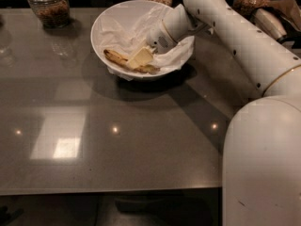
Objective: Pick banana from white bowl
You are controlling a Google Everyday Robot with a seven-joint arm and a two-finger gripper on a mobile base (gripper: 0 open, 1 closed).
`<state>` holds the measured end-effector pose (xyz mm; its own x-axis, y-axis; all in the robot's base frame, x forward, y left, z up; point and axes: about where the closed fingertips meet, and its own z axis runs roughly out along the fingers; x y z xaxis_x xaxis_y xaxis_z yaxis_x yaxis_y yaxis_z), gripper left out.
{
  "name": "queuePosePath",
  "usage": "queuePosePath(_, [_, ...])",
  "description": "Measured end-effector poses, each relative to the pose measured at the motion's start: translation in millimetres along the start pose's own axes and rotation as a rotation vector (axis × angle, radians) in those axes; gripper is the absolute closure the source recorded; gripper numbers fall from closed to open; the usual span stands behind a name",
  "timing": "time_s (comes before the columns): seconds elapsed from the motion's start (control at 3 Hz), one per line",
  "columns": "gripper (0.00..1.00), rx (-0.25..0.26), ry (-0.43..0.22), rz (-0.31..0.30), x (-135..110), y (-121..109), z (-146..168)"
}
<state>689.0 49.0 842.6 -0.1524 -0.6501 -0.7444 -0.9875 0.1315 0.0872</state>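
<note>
Lying in the white bowl [99, 29], the banana [115, 57] passes behind the gripper [141, 58].

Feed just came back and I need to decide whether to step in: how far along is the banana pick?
Done: the reach. The pincer is down inside the white bowl, at the middle of the banana. In hand: the grasp; whether it holds the fruit does not show. Left: the lift, since the banana lies on the crumpled paper in the bowl.
</note>
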Motion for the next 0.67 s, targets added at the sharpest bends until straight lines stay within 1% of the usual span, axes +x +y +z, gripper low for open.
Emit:
queuePosePath(0.33, [0.95,0.001,-0.004,0.007,2.9,1.4,1.6])
queuePosePath(0.67, [1.00,0.008,-0.006,0.009,3.2,3.4,0.3])
